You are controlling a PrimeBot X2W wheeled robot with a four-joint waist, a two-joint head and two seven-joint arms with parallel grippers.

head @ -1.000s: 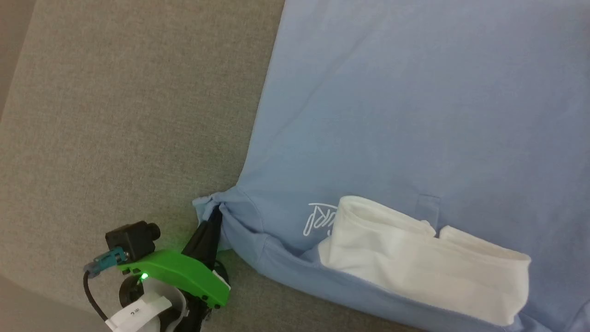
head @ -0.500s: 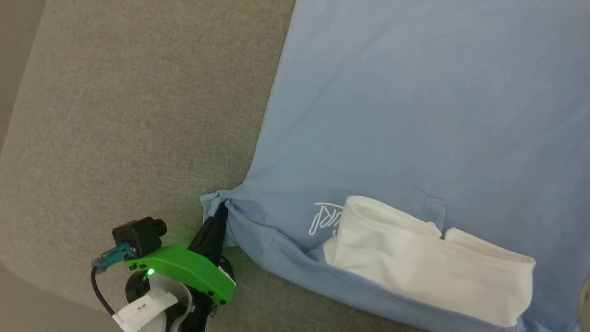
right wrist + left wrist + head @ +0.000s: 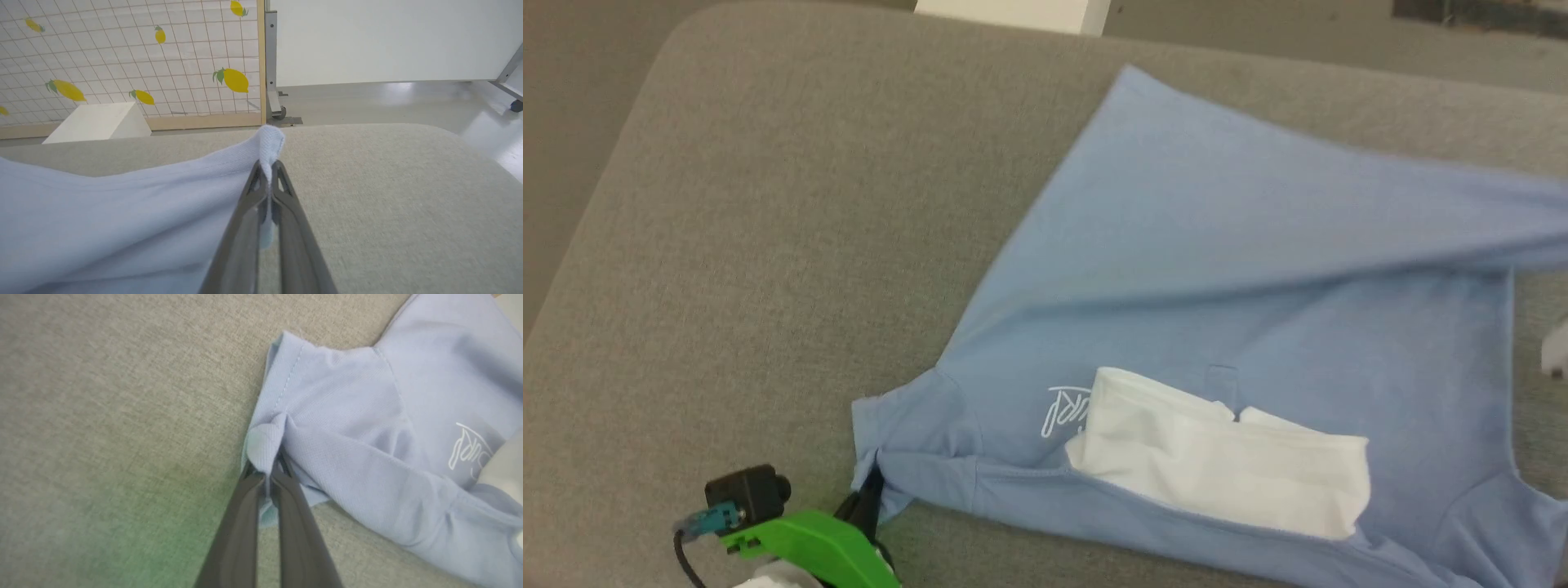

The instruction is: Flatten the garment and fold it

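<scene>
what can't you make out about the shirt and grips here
Head view: lettering on the garment unreadable, its end covered by the white panel.
Head view: garment's right side cut off by the frame edge, blurred.
Left wrist view: left gripper, fingers' ends buried in bunched sleeve cloth.
Right wrist view: which corner the right gripper pinches; cloth runs off frame.

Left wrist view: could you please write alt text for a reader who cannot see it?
The left gripper is shut on a bunched sleeve edge of a light blue shirt, which lies on a grey fabric surface. White script lettering shows at the right.
</scene>
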